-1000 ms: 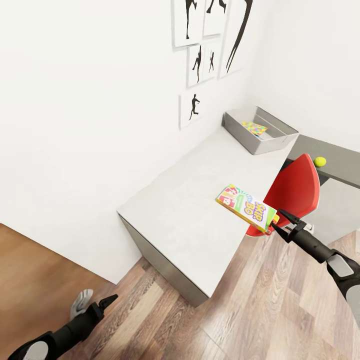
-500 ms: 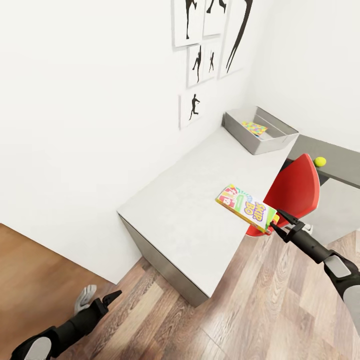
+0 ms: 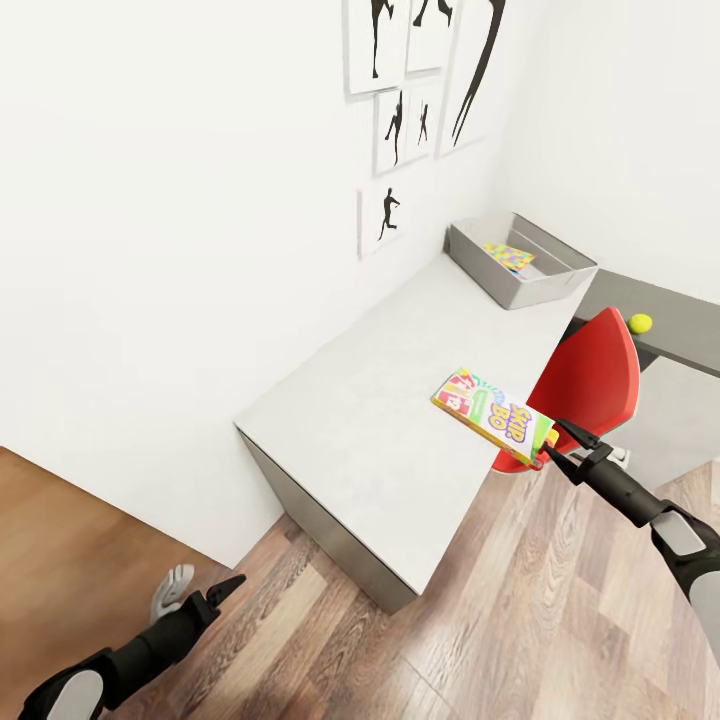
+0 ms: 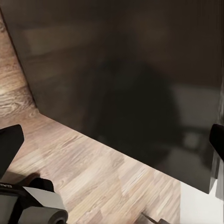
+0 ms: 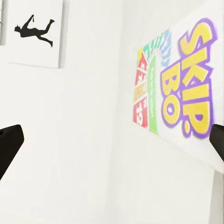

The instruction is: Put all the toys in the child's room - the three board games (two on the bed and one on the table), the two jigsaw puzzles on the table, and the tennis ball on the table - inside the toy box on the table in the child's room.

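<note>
Right end effector (image 3: 556, 446) is open beside the Skip-Bo box's near end, above the counter (image 3: 400, 400) edge.
Toy box (image 3: 520, 262) sits at the counter's far end with a colourful puzzle (image 3: 509, 256) inside; ball (image 3: 640, 323) lies on the dark ledge beyond the red chair (image 3: 595, 385). Left end effector (image 3: 225, 592) hangs spread wide, low over the wood floor (image 3: 480, 640).

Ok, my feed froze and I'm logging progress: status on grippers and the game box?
Right gripper at the Skip-Bo box, open, not gripping it. Left gripper low over the floor. Toy box at the table's far end; red chair beside the path.
</note>
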Motion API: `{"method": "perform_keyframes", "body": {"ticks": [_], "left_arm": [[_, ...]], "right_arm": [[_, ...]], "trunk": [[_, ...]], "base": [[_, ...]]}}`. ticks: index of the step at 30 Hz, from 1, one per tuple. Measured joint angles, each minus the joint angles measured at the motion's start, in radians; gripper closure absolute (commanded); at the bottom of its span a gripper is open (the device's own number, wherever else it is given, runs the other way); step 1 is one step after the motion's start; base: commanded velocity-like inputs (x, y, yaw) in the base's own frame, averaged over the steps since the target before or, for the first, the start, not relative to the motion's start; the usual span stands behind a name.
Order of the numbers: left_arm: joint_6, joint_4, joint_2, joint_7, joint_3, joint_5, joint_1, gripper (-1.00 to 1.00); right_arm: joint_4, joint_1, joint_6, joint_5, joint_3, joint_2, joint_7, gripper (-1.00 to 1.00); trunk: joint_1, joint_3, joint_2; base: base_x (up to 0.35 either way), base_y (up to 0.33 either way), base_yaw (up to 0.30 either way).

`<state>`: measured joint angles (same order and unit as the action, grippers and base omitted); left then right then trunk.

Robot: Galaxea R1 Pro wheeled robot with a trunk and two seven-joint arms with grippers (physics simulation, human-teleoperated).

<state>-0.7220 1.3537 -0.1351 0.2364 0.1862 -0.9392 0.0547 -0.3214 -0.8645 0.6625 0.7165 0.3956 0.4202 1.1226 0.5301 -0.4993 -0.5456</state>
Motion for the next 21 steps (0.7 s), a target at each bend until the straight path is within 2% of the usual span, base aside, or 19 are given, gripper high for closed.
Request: {"method": "perform_keyframes", "body": {"ticks": [21], "left_arm": [[-0.001,0.006,0.001,0.020,-0.001,0.000,0.000,-1.00]], "right_arm": [[-0.001,0.003,-0.005,-0.001,0.013,0.004,-0.002,-1.00]], "trunk": [[0.000,0.000,0.000]], "base": [[0.000,0.000,0.000]]}}
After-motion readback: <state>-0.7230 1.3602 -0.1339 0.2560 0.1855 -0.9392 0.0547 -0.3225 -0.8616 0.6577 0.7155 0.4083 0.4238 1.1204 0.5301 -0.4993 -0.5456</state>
